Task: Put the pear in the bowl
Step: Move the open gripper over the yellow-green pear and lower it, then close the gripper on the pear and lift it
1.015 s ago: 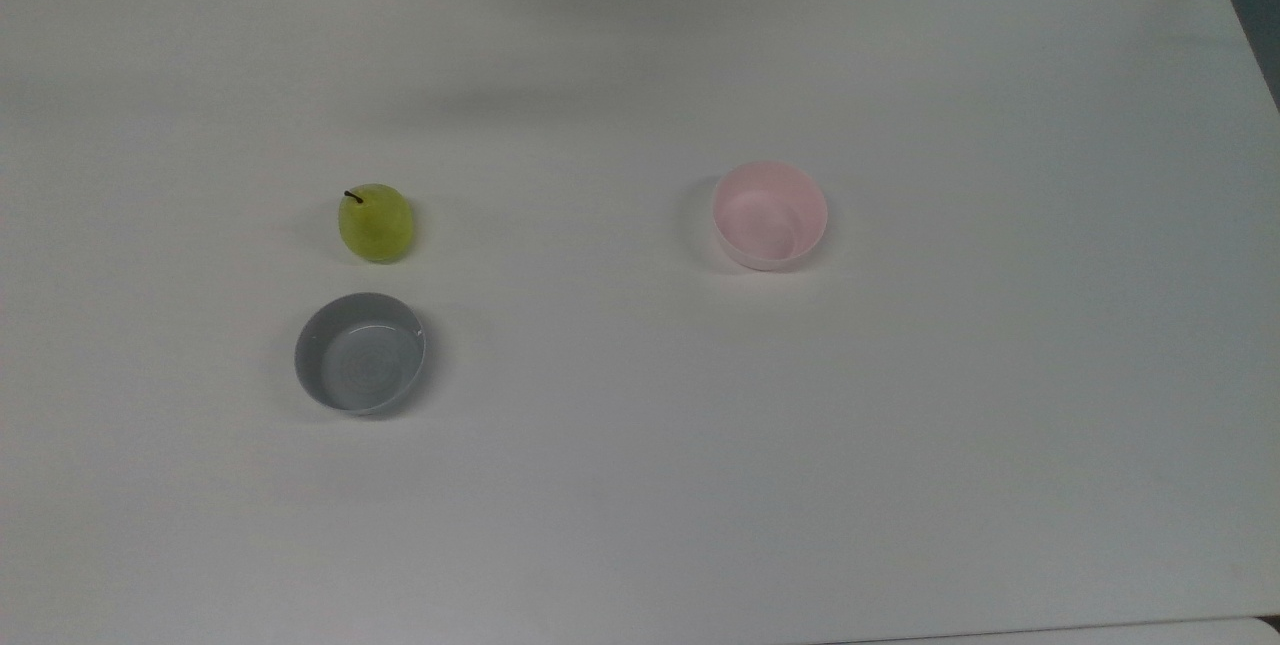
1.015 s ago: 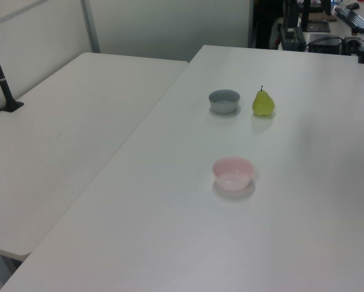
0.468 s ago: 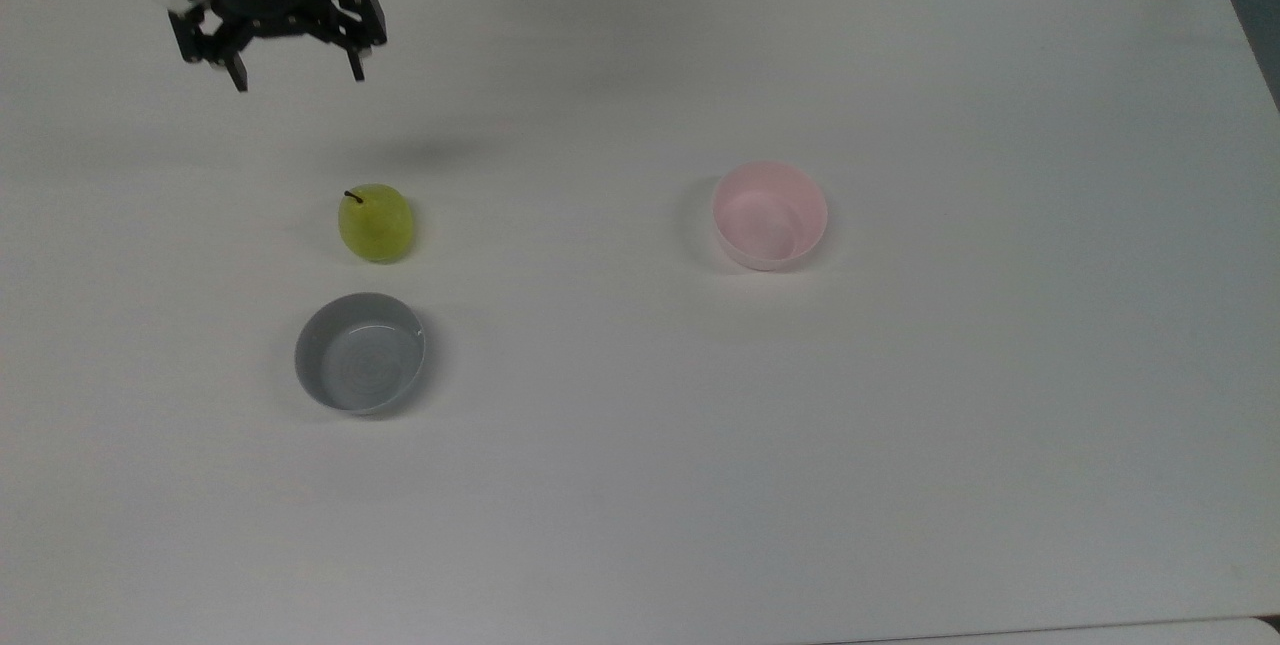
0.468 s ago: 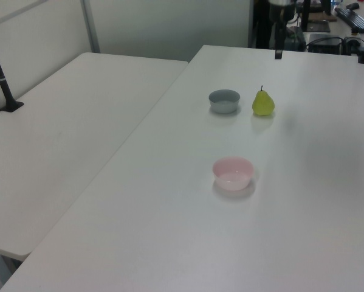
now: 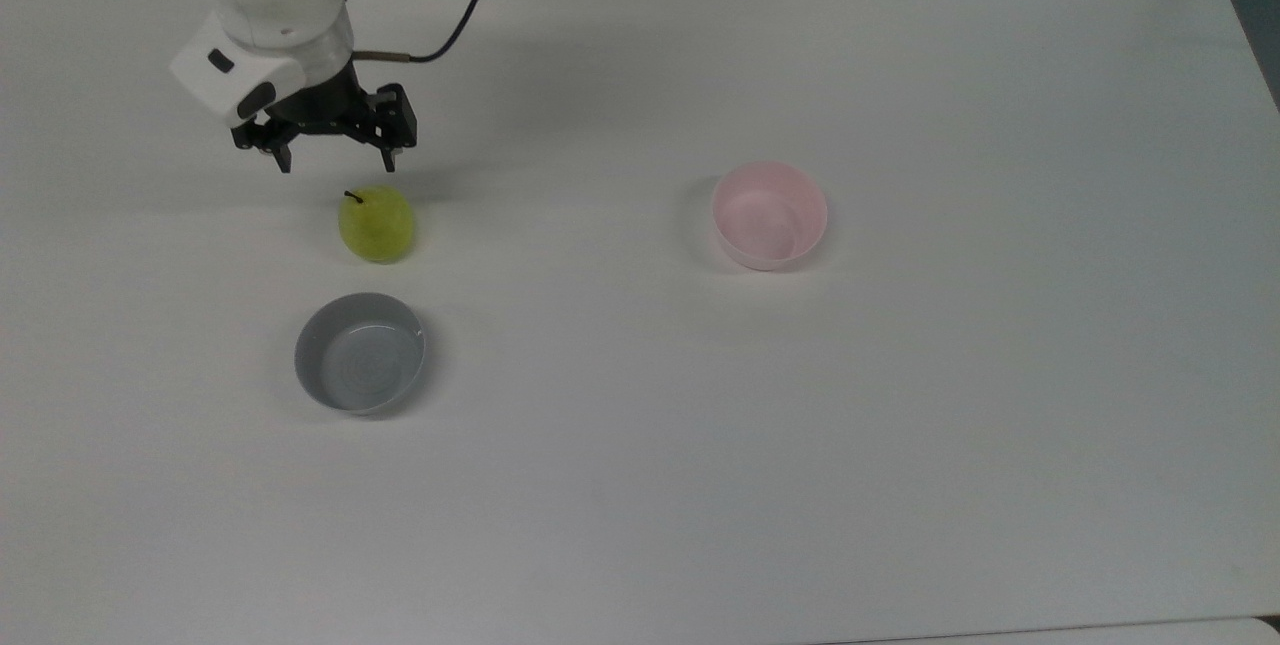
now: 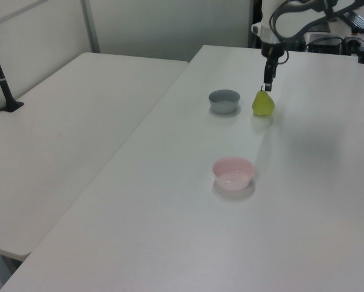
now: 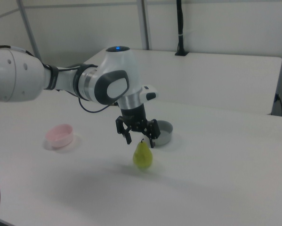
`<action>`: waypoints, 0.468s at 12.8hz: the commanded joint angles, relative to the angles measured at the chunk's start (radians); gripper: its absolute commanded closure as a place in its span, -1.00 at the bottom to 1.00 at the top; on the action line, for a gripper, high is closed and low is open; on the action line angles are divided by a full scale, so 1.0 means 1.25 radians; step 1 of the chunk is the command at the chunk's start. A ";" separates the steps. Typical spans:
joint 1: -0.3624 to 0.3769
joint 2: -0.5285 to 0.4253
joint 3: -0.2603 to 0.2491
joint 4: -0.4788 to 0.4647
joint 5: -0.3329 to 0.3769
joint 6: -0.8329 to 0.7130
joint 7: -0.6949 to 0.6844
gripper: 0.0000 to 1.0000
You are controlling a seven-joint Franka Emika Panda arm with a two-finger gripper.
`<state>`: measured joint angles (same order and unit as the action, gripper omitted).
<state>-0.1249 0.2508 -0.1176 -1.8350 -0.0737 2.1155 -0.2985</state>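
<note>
The yellow-green pear (image 5: 377,223) (image 6: 263,103) (image 7: 142,155) stands upright on the white table, its dark stem up. My gripper (image 5: 337,165) (image 6: 267,86) (image 7: 140,141) hangs just above the stem, open, with a finger to either side and nothing between them. The pale pink bowl (image 5: 769,215) (image 6: 233,173) (image 7: 60,135) is empty, well off toward the top view's right of the pear.
A grey bowl (image 5: 360,352) (image 6: 223,101) (image 7: 162,132) of like size sits close beside the pear, below it in the top view. The white arm (image 5: 270,5) comes in from the top view's upper left. A second table (image 6: 66,134) adjoins on the left view's left.
The gripper has come down from the table's far edge toward the pear and now hangs over its stem. Pear and both bowls have not moved.
</note>
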 commanded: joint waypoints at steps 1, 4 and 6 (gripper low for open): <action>0.009 0.030 0.000 -0.013 0.053 0.041 0.028 -1.00; 0.018 0.068 0.002 -0.016 0.056 0.099 0.028 -1.00; 0.020 0.072 0.002 -0.027 0.050 0.099 0.025 -1.00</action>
<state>-0.1157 0.3428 -0.1079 -1.8394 -0.0149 2.2137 -0.2836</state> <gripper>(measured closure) 0.000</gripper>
